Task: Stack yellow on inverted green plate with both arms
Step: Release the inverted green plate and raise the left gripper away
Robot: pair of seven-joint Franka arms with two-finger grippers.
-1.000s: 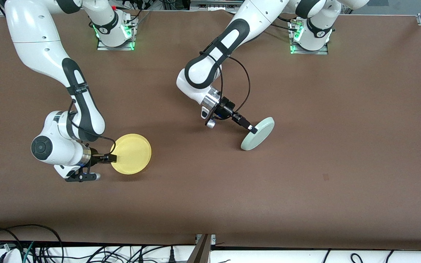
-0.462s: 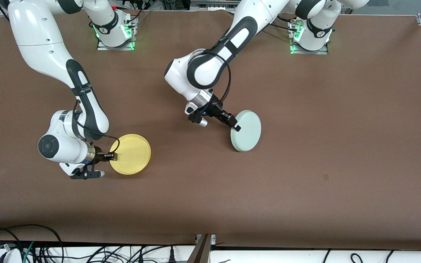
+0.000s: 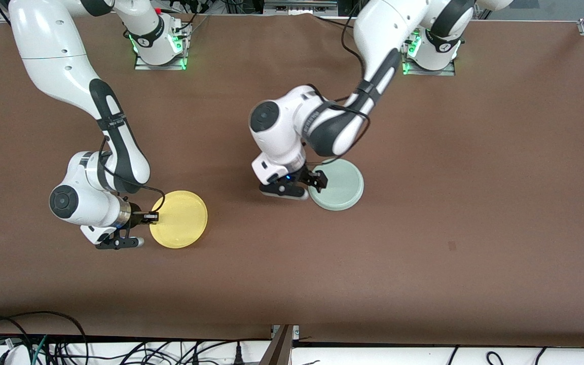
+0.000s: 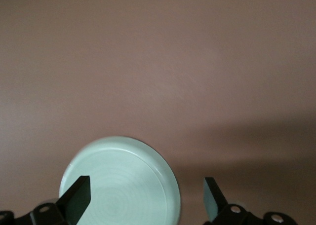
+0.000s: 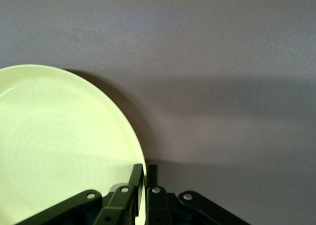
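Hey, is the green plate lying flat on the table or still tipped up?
Flat. The green plate shows a full round outline on the table, and the left gripper is open, its fingers apart.

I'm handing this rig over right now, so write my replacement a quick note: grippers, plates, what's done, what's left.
Left gripper: open well above the green plate, which lies flat on the table, ringed underside up, so already inverted and let go.
Right gripper: shut on the rim of the yellow plate, toward the right arm's end of the table and nearer the front camera than the green one.
Left to do: carry the yellow plate over, set it on the green plate, release.
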